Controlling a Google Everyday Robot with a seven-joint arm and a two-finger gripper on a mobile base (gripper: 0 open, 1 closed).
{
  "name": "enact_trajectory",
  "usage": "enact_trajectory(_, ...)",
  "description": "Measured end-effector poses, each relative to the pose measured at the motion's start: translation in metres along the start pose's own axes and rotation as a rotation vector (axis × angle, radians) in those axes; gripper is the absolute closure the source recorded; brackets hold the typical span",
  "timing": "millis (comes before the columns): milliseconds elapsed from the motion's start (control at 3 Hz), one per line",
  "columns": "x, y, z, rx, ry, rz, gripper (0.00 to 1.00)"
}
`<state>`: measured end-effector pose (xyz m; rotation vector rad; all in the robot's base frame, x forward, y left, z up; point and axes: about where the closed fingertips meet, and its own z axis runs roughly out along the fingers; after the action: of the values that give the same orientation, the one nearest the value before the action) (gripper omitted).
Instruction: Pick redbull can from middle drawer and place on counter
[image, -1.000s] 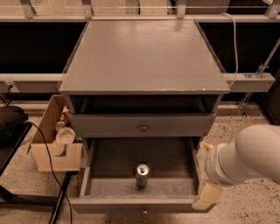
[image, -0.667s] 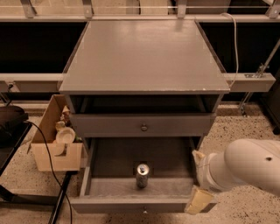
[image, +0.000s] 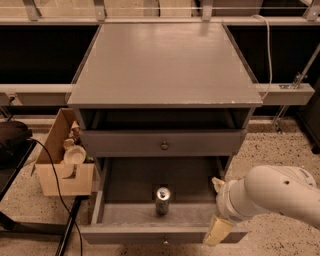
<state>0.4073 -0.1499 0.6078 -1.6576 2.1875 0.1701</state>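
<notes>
The redbull can (image: 162, 200) stands upright on the floor of the open middle drawer (image: 130, 180), near its front wall and about centred. My gripper (image: 217, 207) is at the drawer's right front corner, to the right of the can and apart from it. Its two cream fingers (image: 216, 231) stand spread and hold nothing. The white arm reaches in from the lower right. The counter (image: 165, 60) is the grey top of the cabinet, above the drawers.
The upper drawer front with a round knob (image: 164, 146) is closed above the open drawer. A cardboard box (image: 62, 165) with cups stands on the floor at the left, with a black cable beside it. A white cable hangs at the back right.
The arm has moved down and a little left, bringing the gripper closer to the drawer's right front corner. The can has not moved.
</notes>
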Motion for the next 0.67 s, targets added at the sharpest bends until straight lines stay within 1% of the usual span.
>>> enact_trajectory(333,-0.004,-0.003,0.012,-0.002,-0.022,-0.003,0.00)
enact_trajectory(667,-0.014,-0.016,0.039,-0.019,-0.053,0.003,0.00)
